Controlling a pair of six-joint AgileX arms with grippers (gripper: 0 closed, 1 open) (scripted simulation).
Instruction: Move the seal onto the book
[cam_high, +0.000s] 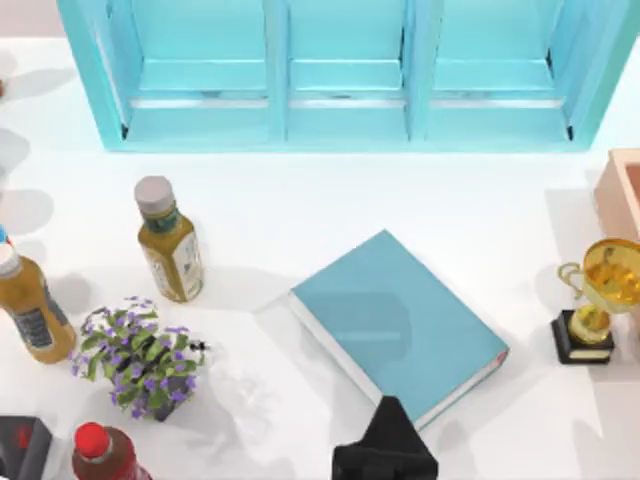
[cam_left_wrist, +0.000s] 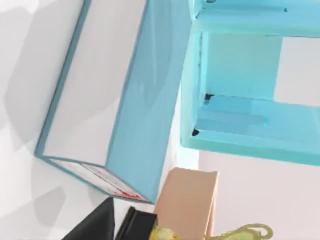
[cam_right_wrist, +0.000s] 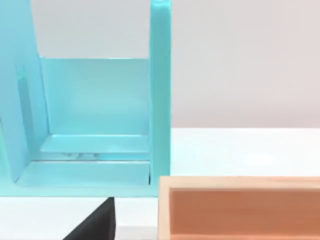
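1. The book (cam_high: 400, 322) lies flat at the desk's (cam_high: 300, 200) middle, skewed, nearer the front edge.
2. I see a dark arm part (cam_high: 385, 448) at the front edge, overlapping the book's near corner; which arm it belongs to and how its fingers stand, I cannot tell.
3. The seal I cannot locate.
4. A trophy (cam_high: 598, 300) stands near the right edge, and a teal shelf (cam_high: 340, 70) runs along the back edge.

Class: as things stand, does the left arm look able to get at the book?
Probably yes. The book lies flat with its cover bare, the left hand is at its near edge, and the bottle and flower pot stand apart on its left.
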